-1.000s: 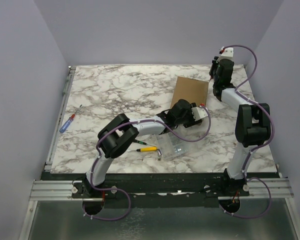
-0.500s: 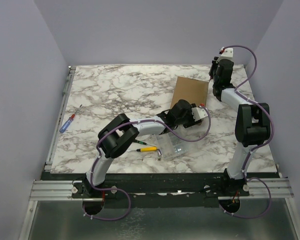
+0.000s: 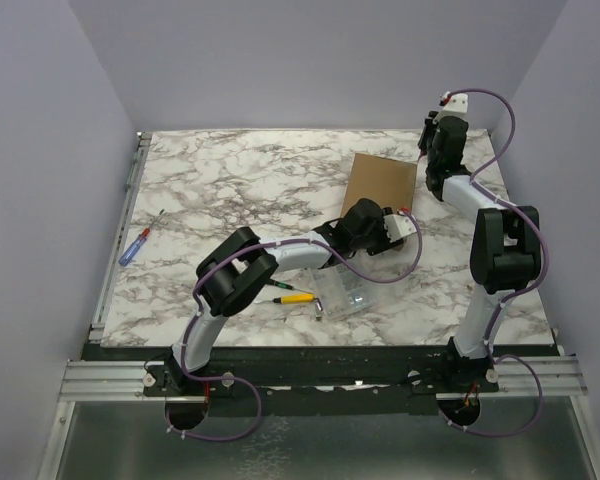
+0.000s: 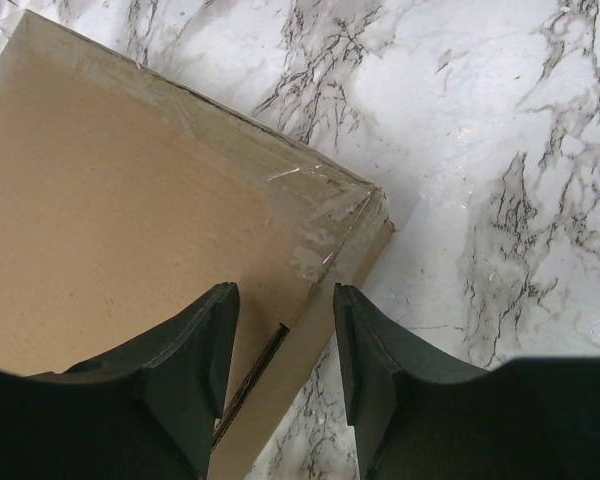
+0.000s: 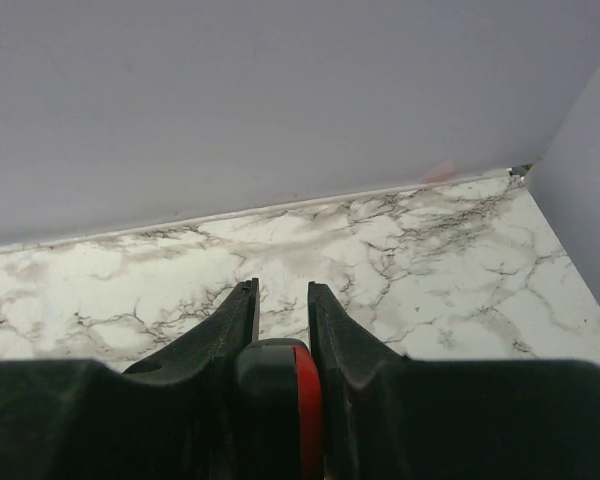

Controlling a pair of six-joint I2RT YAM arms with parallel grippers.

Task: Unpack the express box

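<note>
- The cardboard box (image 3: 382, 180) lies flat and closed on the marble desk (image 3: 230, 190). It sits in the right half, nearer the far edge than the near one, with its long sides running roughly from near to far.
- Clear tape runs along the box's edge and wraps one corner, where it is wrinkled and shiny in the left wrist view.
- The left claw (image 4: 283, 290) is at the near end of the box, right over that taped corner.
- Its two fingers (image 4: 205, 345) are spread apart with nothing pinched between them. One finger is over the brown top face and the other over the marble just off the box's side.
- The box's side edge, with a dark slit under the lid, runs through the gap between the fingers. Most of the box stretches away ahead and to one side of the claw.
- Whether the fingertips touch the cardboard cannot be told.
- The right claw (image 5: 282, 287) is raised near the far right corner of the desk, beyond the box's far right corner and apart from it. It faces the back wall.
- The right claw is closed around a black and red object (image 5: 280, 385) held between its fingers; what the object is cannot be told.
- A clear plastic case (image 3: 345, 293) of small parts lies toward the near edge, well on the near side of the box.
- A yellow-handled tool (image 3: 297, 297) lies just beside the case, on its left.
- A blue screwdriver (image 3: 135, 243) lies by the left edge of the desk, well apart from everything else.
</note>
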